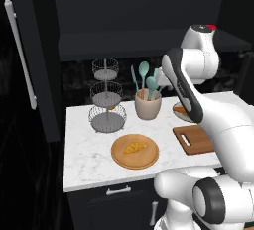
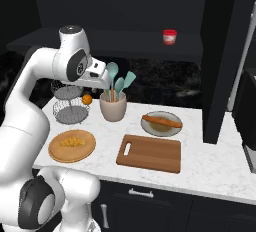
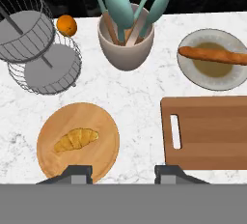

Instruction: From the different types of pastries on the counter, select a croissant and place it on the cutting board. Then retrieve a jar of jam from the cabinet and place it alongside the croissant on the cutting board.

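Note:
The small golden croissant [image 1: 134, 147] [image 2: 72, 142] [image 3: 76, 139] lies on a round light-wood plate [image 1: 119, 158] [image 2: 57, 152] [image 3: 96, 117] on the white counter [image 1: 84, 159] [image 2: 210, 166] [image 3: 140, 92]. Right of the plate is the reddish-brown cutting board [image 1: 196, 140] [image 2: 150, 153] [image 3: 212, 131], bare, its handle slot toward the plate. A long orange-brown pastry [image 2: 161, 121] [image 3: 212, 55] rests on a grey dish behind the board. The red-topped jar of jam [image 2: 169, 37] stands on the dark cabinet shelf above. My gripper [image 3: 124, 174] hangs open high over the counter, between plate and board, holding nothing.
A beige crock of teal utensils [image 1: 148, 106] [image 2: 113, 107] [image 3: 126, 44] stands behind the plate. A tiered wire basket [image 1: 105, 95] [image 2: 67, 106] [image 3: 34, 49] stands to its left, with an orange [image 2: 87, 99] [image 3: 66, 25] beside it. A dark tall unit rises at the counter's right end.

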